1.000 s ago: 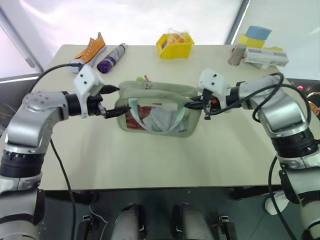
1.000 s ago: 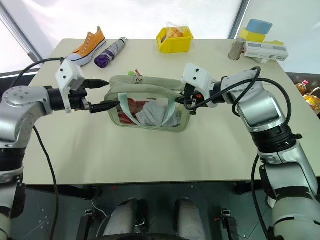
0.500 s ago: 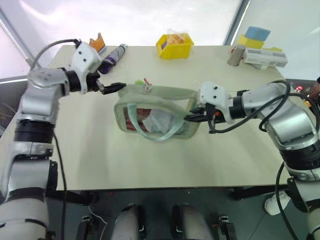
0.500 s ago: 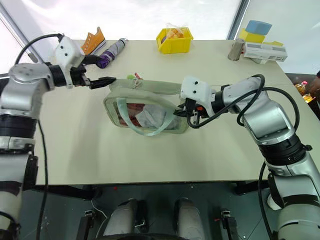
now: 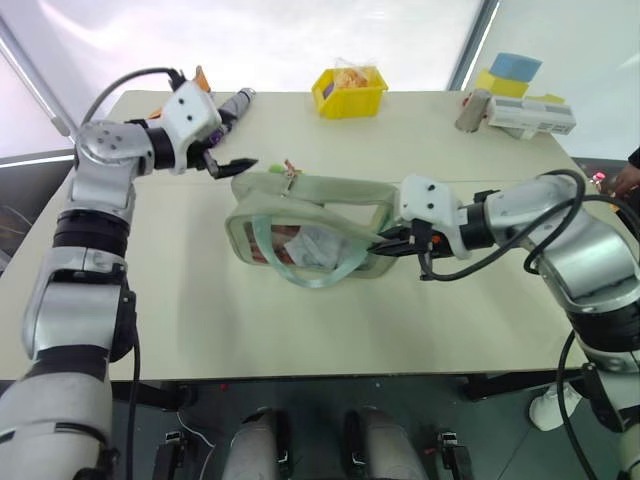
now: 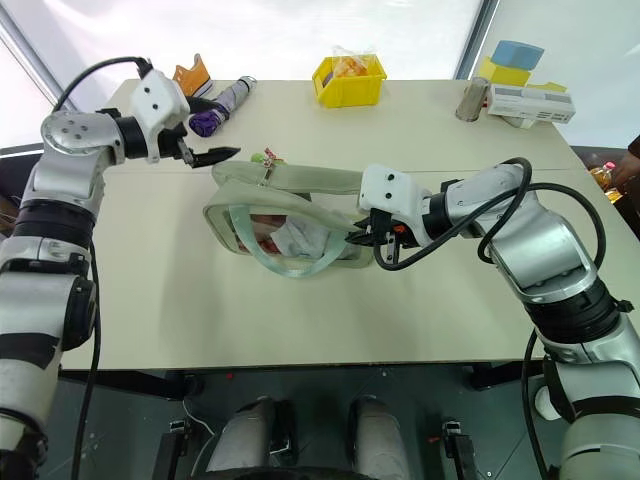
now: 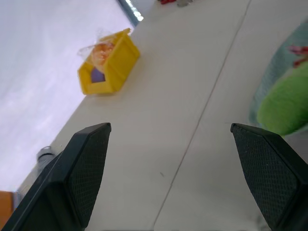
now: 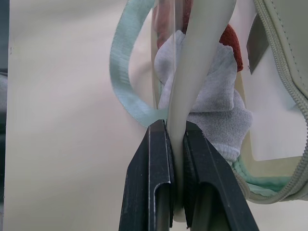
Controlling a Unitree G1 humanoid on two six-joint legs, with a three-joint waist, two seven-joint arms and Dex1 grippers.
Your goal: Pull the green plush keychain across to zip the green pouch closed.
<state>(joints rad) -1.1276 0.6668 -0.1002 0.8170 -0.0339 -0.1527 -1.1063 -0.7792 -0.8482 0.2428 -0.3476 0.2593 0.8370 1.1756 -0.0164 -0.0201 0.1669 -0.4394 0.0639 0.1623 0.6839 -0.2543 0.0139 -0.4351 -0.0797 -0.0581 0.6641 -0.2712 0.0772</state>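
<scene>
Progress: zip judged not yet drawn; the pouch (image 5: 305,235) mouth gapes along its top and the keychain (image 5: 280,165) sits at the left end of the zip line, untouched.
Done: the right end of the pouch is secured, which braces it against a pull.
Left: take hold of the keychain and draw it along the whole zip toward the right end.
Left pincer (image 5: 232,167): fingers spread wide, holding nothing, just left of the keychain and apart from it; in the left wrist view the green plush (image 7: 284,108) lies off to one side of the gap, not between the fingers.
Right pincer (image 6: 362,232): clamped on the pouch's right edge; the right wrist view shows a pale seam pinched between the two black fingers (image 8: 156,178).
Pouch place: middle of the table (image 5: 300,330), tilted up off it at the held end as far as can be judged.
Pouch axis: long side runs left to right across the table, slanting slightly nearer toward the right; clear window faces the robot, mint strap (image 5: 300,270) hanging forward.
Keychain place: far left corner of the pouch, at the zip's start.
Keychain pointing: cannot tell which way its clip lies.
</scene>
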